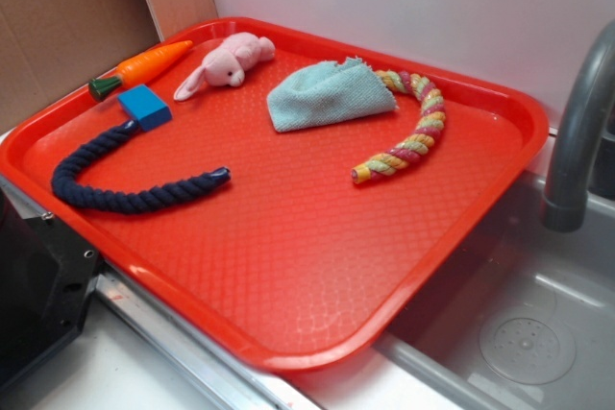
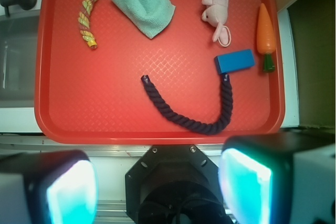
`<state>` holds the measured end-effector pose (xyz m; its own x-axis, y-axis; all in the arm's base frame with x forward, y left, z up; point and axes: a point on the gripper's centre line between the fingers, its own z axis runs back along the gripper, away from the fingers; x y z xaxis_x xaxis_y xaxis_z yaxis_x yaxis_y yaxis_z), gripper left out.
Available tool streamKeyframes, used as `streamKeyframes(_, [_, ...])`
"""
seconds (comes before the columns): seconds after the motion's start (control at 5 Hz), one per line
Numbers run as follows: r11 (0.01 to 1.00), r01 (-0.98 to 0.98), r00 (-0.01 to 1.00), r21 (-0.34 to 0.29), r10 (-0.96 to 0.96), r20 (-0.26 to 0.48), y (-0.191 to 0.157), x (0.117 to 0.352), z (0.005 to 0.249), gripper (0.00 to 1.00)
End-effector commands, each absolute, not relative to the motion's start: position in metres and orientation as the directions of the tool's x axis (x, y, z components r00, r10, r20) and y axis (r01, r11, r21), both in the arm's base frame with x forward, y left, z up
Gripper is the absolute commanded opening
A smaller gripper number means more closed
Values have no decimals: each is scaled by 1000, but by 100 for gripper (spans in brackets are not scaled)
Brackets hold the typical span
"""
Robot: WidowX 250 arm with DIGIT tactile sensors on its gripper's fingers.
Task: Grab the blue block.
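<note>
Tool (image 2: pixel 157 187) seemingly wide apart, empty

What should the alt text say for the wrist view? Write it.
Looking down on a red tray, a blue block lies between a toy carrot and one end of a navy rope. The open claw hangs blurred in the foreground, off the tray.

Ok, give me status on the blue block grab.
Claw open, high above the tray, holding nothing. Blue block untouched, between carrot and navy rope. Rope end touching block.
</note>
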<state>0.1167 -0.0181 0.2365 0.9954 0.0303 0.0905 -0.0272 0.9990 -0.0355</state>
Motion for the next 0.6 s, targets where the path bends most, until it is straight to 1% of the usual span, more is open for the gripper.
streamKeyframes(0.0, [999,-27,995,-35,30,91,-18,117,236,100])
streamKeyframes(0.2, [974,-208,971,-87,216,97,-2,122,233,100])
streamKeyframes(0.4, [913,-375,913,-159,394,109,9,130,221,100])
